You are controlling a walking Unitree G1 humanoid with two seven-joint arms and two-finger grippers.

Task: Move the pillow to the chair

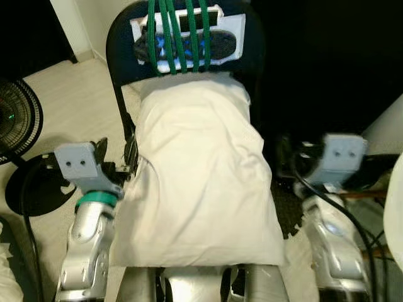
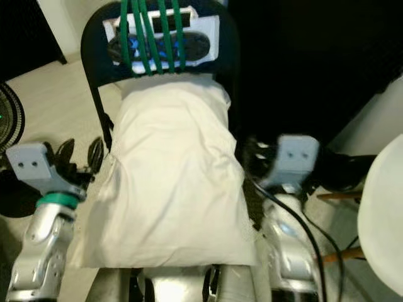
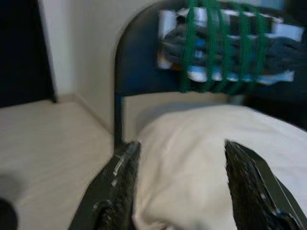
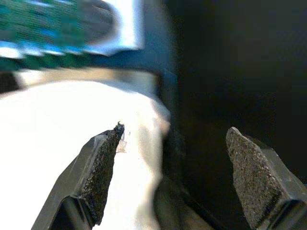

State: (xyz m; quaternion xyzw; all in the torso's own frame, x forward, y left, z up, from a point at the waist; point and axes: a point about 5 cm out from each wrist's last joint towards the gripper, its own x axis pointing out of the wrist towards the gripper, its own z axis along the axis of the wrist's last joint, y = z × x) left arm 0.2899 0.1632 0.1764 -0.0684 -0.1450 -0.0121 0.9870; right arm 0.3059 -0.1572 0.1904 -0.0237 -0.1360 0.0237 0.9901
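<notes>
Now pillow [image 1: 198, 179] lies on chair [image 1: 123, 44] between both parted grippers.

Light falls brightly on the pillow [image 1: 198, 182], washing its folds pale, while the space to my right sinks into near black. The floor [image 1: 69, 107] is evenly lit. My right arm [image 1: 334, 233] is smeared with motion blur. In my wrist views the chair [image 3: 144, 67] back is soft and out of focus, and the pillow glares white.
</notes>
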